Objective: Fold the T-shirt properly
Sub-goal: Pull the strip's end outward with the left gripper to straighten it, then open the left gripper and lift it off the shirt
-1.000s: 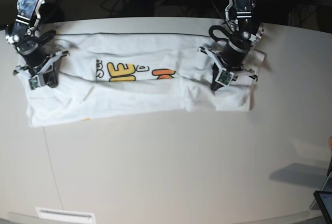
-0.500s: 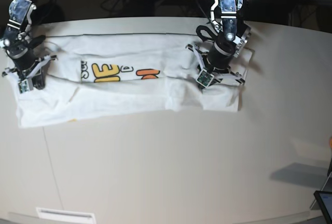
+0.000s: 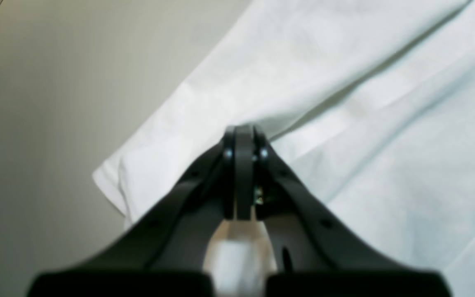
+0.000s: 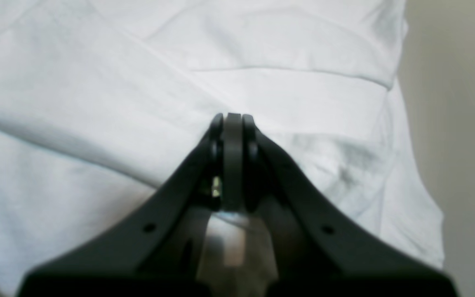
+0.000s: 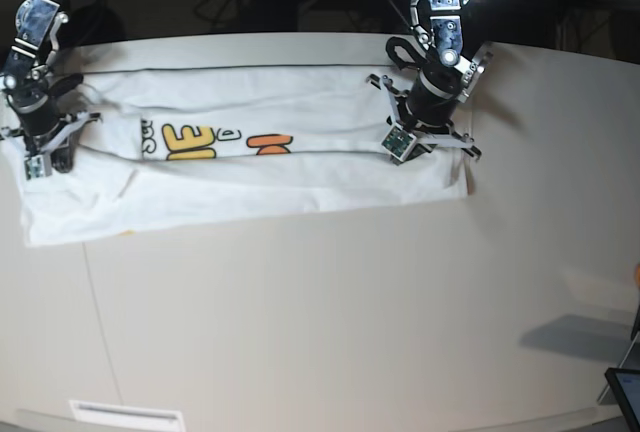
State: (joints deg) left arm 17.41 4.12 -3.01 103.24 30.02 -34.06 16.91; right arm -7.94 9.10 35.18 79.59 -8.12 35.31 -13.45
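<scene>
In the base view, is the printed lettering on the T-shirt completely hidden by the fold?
No, a strip of yellow and orange print shows along the middle of the T-shirt, between the folded edges.

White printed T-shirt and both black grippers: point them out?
White printed T-shirt [image 5: 240,187], base view, plain front fold.
Left gripper [image 3: 243,132], left wrist view, closed fingertips.
Right gripper [image 4: 232,119], right wrist view, closed fingertips.

The T-shirt [image 5: 240,177] lies spread as a long band across the far part of the table [image 5: 330,322], running left to right. The right gripper [image 5: 47,164] sits on its left end, the left gripper [image 5: 408,155] on its right end. The table's near part lies before the shirt.
</scene>
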